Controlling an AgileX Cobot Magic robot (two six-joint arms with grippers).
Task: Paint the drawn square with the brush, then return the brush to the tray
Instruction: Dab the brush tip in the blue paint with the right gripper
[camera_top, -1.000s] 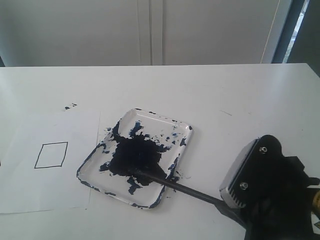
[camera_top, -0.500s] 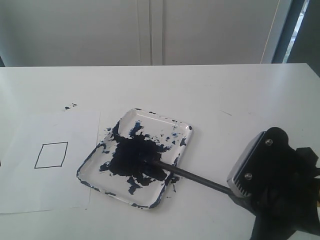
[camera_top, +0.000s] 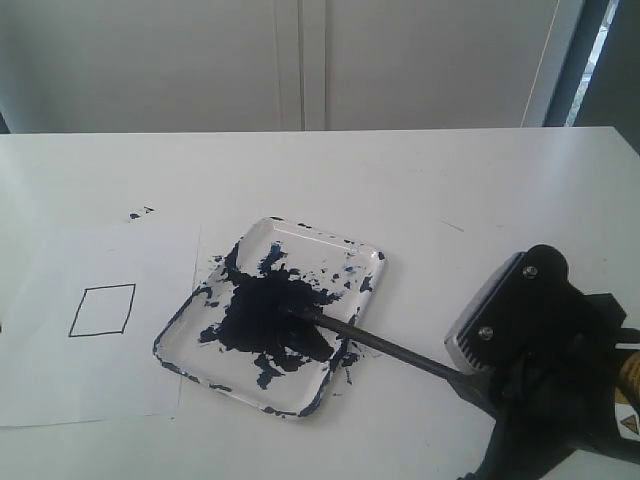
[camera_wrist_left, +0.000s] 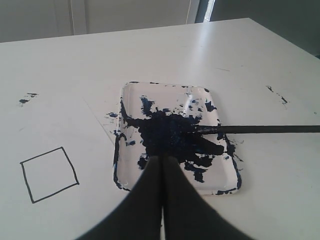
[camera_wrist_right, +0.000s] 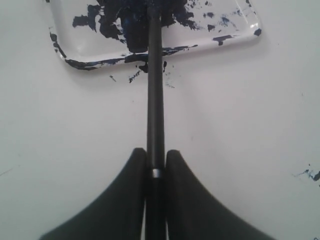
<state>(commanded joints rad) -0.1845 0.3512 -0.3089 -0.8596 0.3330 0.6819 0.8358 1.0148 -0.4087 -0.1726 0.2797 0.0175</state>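
Note:
The tray lies mid-table with a big dark paint blot. The black brush reaches from the lower right, its tip in the blot. My right gripper is shut on the brush handle, off the tray's right side. The drawn square is blank on the white paper, left of the tray. My left gripper is shut on nothing, seen in front of the tray in its wrist view; it does not show in the exterior view.
The white paper sheet lies on the left part of the white table. Small paint specks sit beyond the paper. More specks mark the table right of the tray. A wall stands behind the table.
The brush tip has shifted within the paint blot, toward the tray's far side. My right gripper swung with it. The square is still blank.

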